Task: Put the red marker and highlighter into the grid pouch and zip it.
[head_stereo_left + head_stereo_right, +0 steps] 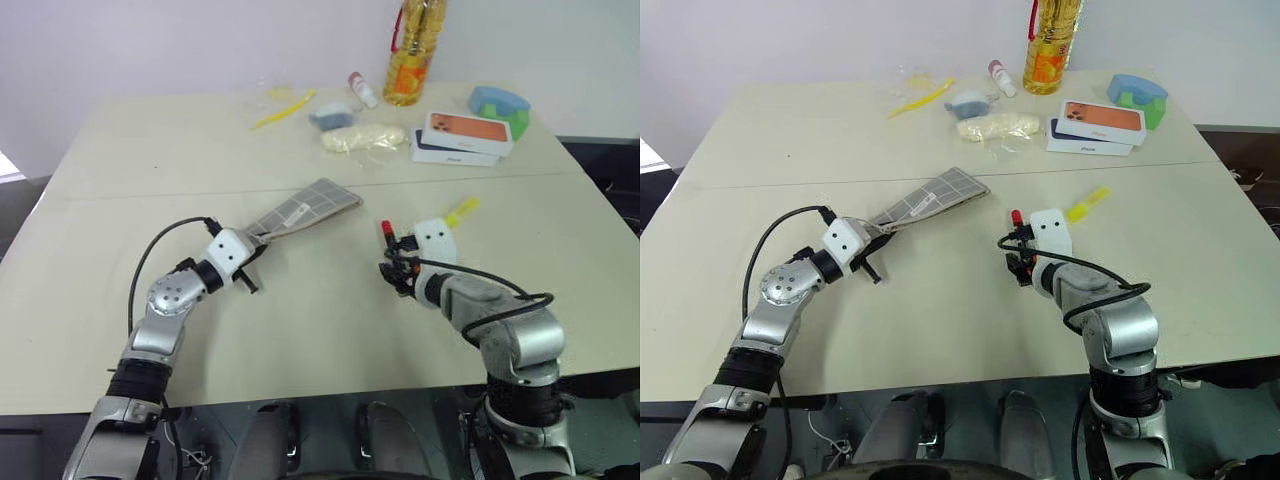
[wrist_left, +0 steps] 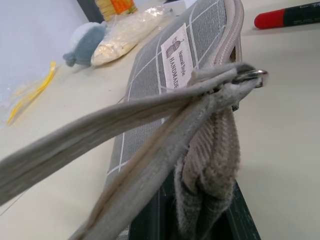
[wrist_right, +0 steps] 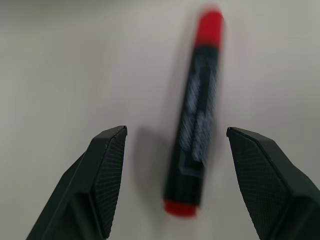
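On the grid pouch (image 2: 150,85), a white label (image 2: 176,59) reading "HANDMADE".

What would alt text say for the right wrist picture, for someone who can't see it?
A red marker with a black barrel and red ends lies on a pale table, untouched, between the two black fingers of the right gripper, which stand open on either side of it.

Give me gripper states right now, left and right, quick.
Left gripper: shut on the grid pouch, pinching its near end.
Right gripper: open, holding nothing; the red marker lies on the table between its fingers.
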`<move>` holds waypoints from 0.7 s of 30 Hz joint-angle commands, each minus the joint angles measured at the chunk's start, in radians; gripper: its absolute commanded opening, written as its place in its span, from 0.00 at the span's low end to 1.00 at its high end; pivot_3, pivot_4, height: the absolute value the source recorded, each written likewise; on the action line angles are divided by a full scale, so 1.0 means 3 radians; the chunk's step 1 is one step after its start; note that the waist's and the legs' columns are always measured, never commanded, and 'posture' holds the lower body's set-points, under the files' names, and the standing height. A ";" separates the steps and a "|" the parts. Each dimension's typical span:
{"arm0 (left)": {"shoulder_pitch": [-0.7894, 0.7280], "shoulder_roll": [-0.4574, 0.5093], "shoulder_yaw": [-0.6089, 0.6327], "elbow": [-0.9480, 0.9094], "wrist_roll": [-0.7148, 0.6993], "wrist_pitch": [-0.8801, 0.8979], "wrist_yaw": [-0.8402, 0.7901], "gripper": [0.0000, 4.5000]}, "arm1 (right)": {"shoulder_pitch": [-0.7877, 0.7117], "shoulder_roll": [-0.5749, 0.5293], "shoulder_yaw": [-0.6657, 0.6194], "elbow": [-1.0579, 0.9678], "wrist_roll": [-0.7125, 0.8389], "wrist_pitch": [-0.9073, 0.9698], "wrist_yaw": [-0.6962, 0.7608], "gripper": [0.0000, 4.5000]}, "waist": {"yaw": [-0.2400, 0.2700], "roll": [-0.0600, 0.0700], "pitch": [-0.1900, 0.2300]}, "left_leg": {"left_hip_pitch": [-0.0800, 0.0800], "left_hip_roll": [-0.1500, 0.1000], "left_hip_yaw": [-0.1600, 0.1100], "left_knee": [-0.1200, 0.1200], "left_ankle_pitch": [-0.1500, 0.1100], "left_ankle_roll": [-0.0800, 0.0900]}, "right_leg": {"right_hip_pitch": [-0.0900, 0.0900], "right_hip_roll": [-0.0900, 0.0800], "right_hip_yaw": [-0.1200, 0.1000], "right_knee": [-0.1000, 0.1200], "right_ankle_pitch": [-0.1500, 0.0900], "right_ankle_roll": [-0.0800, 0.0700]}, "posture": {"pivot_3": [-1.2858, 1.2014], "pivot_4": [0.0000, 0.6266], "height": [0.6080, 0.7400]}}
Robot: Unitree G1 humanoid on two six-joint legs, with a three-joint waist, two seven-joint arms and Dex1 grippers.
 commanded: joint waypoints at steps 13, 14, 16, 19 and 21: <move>-0.0042 0.0047 0.0187 -0.0026 -0.0305 0.0125 -0.0108 0.00 | 0.0068 -0.1422 0.0799 -0.0058 -0.0612 -0.1865 0.0805 0.09 | -0.0008 -0.0002 0.0001 | -0.0001 -0.0002 -0.0001 0.0001 -0.0001 0.0002 | -0.0001 0.0001 0.0000 -0.0002 -0.0001 0.0002 | 0.52 0.24 1.00; -0.0052 0.0057 0.0196 -0.0014 -0.0314 0.0128 -0.0123 0.00 | 0.0097 -0.1510 0.0798 -0.0040 -0.0639 -0.2038 0.0877 0.09 | -0.0011 -0.0003 0.0001 | -0.0001 0.0000 -0.0001 0.0001 -0.0001 0.0002 | 0.0000 0.0003 0.0000 -0.0002 -0.0002 0.0003 | 0.52 0.24 1.00; -0.0075 0.0071 0.0213 0.0024 -0.0316 0.0121 -0.0144 0.00 | 0.0144 -0.1561 0.0721 0.0006 -0.0654 -0.2276 0.0954 0.09 | -0.0011 -0.0003 0.0001 | -0.0001 0.0002 -0.0001 0.0001 0.0000 0.0002 | 0.0000 0.0004 0.0000 -0.0002 -0.0002 0.0004 | 0.52 0.24 1.00; -0.0084 0.0084 0.0199 0.0049 -0.0306 0.0096 -0.0198 0.00 | 0.0151 -0.1554 0.0668 0.0051 -0.0683 -0.2429 0.1029 0.09 | -0.0005 -0.0004 0.0002 | -0.0001 0.0002 0.0000 0.0002 0.0000 0.0001 | 0.0001 0.0003 0.0000 -0.0002 -0.0002 0.0004 | 0.52 0.24 1.00; -0.0077 0.0091 0.0191 0.0057 -0.0302 0.0072 -0.0239 0.00 | 0.0125 -0.1541 0.0695 0.0051 -0.0720 -0.2469 0.1066 0.09 | -0.0003 -0.0004 0.0002 | -0.0001 0.0002 0.0000 0.0003 0.0000 0.0001 | 0.0002 0.0003 0.0000 -0.0002 -0.0002 0.0004 | 0.52 0.24 1.00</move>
